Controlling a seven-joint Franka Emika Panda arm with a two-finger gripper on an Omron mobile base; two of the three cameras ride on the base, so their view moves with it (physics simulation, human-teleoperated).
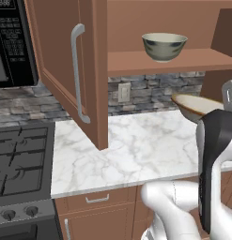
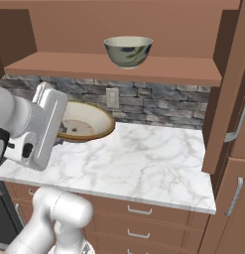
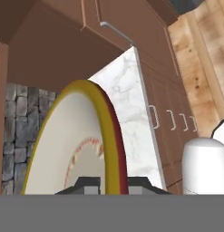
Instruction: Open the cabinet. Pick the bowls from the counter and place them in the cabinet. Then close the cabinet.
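The cabinet stands open, its left door (image 1: 65, 61) swung out and its right door (image 2: 238, 99) swung aside. On its wooden shelf (image 1: 183, 62) sits the deeper grey-green bowl (image 1: 164, 46) (image 2: 128, 50), upright. My gripper (image 3: 114, 185) is shut on the rim of the wide cream bowl (image 3: 72, 145), one finger on each side of the rim. That bowl (image 2: 87, 121) (image 1: 195, 105) hangs tilted just above the counter (image 2: 139, 158), below the shelf and near the stone back wall.
A black microwave (image 1: 14, 42) hangs left of the cabinet, above a black gas stove (image 1: 19, 159). The open left door reaches out over the counter's left part (image 1: 103, 154). Drawers (image 2: 139, 213) run under the counter. A wall outlet (image 1: 123, 93) sits in the backsplash.
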